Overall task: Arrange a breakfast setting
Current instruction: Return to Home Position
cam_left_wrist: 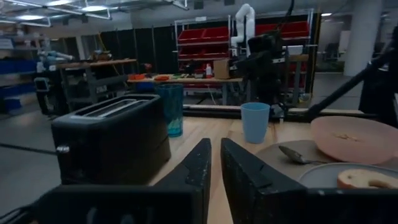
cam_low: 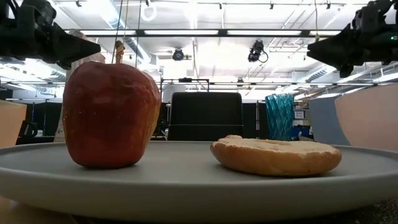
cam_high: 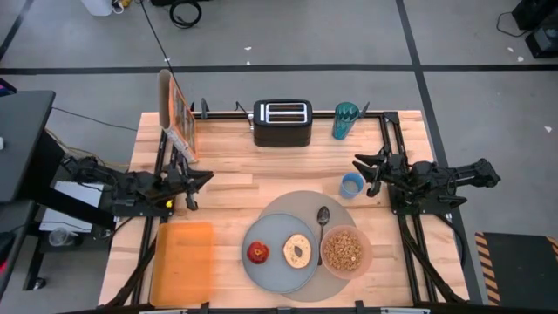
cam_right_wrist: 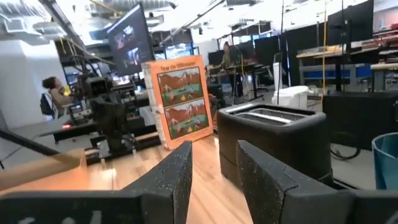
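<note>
A large round grey mat lies at the table's near middle. The grey-blue plate rests on its left part and holds a small red apple and a bagel. Both also show in the low view, the apple upright and the bagel flat. The pink bowl of brown cereal stands on the mat's right part, with the metal spoon lying on the mat beside it. My left gripper hovers left of the mat, narrowly open and empty. My right gripper hovers right of the mat, open and empty.
A black toaster and a teal glass stand at the far edge. A cereal box stands at the far left. A small blue cup stands near my right gripper. A flat orange tray lies near left.
</note>
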`<state>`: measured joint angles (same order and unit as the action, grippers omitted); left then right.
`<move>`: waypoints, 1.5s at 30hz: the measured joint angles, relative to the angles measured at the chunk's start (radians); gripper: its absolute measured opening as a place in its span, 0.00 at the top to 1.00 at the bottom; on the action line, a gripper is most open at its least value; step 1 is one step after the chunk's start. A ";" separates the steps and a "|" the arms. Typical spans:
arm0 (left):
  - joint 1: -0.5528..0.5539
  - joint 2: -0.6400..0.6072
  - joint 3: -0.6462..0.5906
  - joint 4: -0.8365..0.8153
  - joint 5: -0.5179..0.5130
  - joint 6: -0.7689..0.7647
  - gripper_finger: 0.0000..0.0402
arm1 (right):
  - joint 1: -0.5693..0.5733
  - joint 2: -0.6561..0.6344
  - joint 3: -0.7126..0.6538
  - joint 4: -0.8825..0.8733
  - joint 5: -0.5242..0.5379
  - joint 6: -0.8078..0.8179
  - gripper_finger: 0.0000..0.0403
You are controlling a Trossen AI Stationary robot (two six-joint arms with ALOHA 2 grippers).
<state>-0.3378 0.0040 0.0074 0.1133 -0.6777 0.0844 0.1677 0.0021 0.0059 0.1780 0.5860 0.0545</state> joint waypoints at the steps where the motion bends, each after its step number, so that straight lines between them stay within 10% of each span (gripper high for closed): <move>1: -0.006 0.000 0.000 0.002 0.000 0.006 0.90 | 0.000 0.000 0.000 -0.009 -0.003 0.000 0.67; 15: -0.105 0.002 0.000 0.096 0.040 0.233 0.93 | 0.003 0.003 0.000 -0.016 -0.161 -0.103 0.67; 45: -0.104 0.002 -0.001 -0.002 0.040 0.058 0.93 | 0.003 0.003 0.000 -0.016 -0.161 -0.163 0.67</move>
<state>-0.4419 0.0061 0.0067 0.1116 -0.6380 0.1421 0.1707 0.0051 0.0059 0.1623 0.4248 -0.1081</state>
